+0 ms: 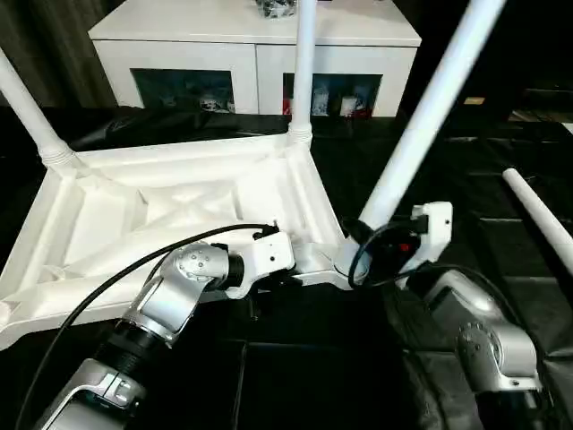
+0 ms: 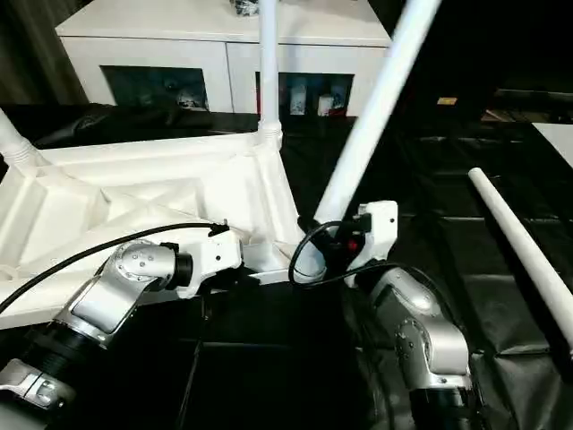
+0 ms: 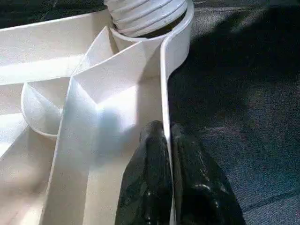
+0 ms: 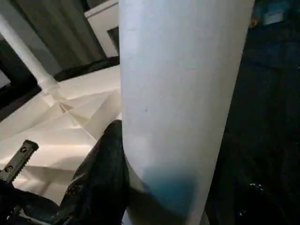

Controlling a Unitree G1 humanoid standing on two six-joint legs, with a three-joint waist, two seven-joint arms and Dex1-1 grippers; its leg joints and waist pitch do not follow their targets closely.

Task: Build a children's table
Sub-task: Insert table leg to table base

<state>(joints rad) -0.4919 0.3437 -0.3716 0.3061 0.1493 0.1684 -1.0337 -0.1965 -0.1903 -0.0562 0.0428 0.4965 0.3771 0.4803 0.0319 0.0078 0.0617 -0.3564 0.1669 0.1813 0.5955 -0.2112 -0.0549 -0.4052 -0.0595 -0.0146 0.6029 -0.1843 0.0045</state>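
Tabletop (image 1: 179, 210) upside down on the dark floor, both our grippers at its near right corner.

We pinch its raised rim (image 3: 165, 84) with our left gripper (image 3: 167, 140), fingers closed on it. Our right gripper (image 4: 123, 154) clasps a tilted leg (image 1: 430, 112) at that corner socket. Two more legs (image 1: 304, 63) stand in sockets; another leg (image 2: 524, 246) lies to the right.
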